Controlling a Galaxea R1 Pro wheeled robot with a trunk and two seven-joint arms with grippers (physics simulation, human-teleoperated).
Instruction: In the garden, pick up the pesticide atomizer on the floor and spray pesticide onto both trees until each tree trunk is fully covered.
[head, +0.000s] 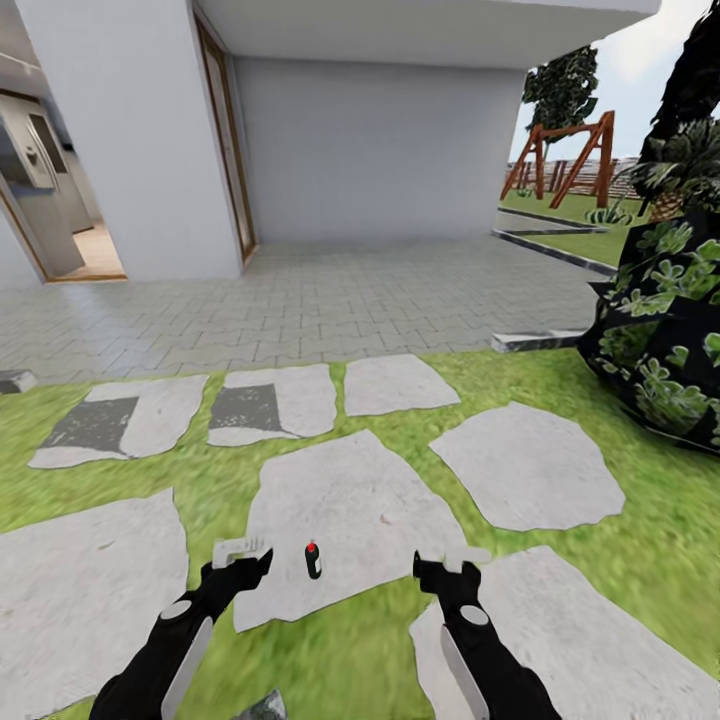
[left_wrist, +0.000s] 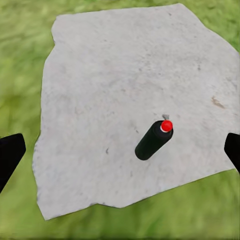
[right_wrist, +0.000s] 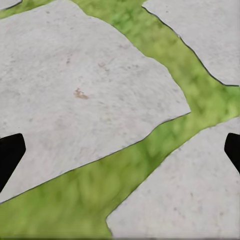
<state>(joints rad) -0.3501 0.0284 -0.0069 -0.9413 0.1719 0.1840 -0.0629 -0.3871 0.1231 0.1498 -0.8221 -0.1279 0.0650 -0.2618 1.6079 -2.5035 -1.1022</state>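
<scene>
Both grippers hang spread and empty above the ground: the left gripper (head: 240, 553) and right gripper (head: 452, 560) flank the pesticide atomizer (head: 313, 561), a small black cylinder with a red cap standing near the front edge of a rough, pale grey stepping stone (head: 350, 500). Irregular flat stones sit in mottled green lawn (head: 220, 480). Beyond lie grey brick paving (head: 330, 300) and a smooth white house wall (head: 380, 150).
</scene>
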